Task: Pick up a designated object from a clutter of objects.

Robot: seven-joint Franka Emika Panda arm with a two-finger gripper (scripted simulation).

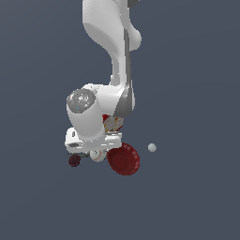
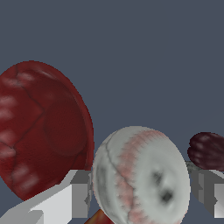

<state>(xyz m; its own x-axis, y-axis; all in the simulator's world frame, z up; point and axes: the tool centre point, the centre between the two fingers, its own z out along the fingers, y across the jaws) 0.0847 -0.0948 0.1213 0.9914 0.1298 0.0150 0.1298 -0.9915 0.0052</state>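
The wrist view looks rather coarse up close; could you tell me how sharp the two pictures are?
Wrist view: the baseball and red bowl fill the frame with blocky, smeared textures and jagged edges. Exterior view: crisper but small, flatly lit, without visible shadows or glare.

Baseball [image 2: 140,175] in clutter, between red bowl [image 2: 41,127] and maroon ball [image 2: 208,151].
White, red stitching, sits just beside the bowl's rim; maroon ball near its other side, red-and-white box [image 1: 112,123] behind, pale ball [image 1: 152,147] well apart.
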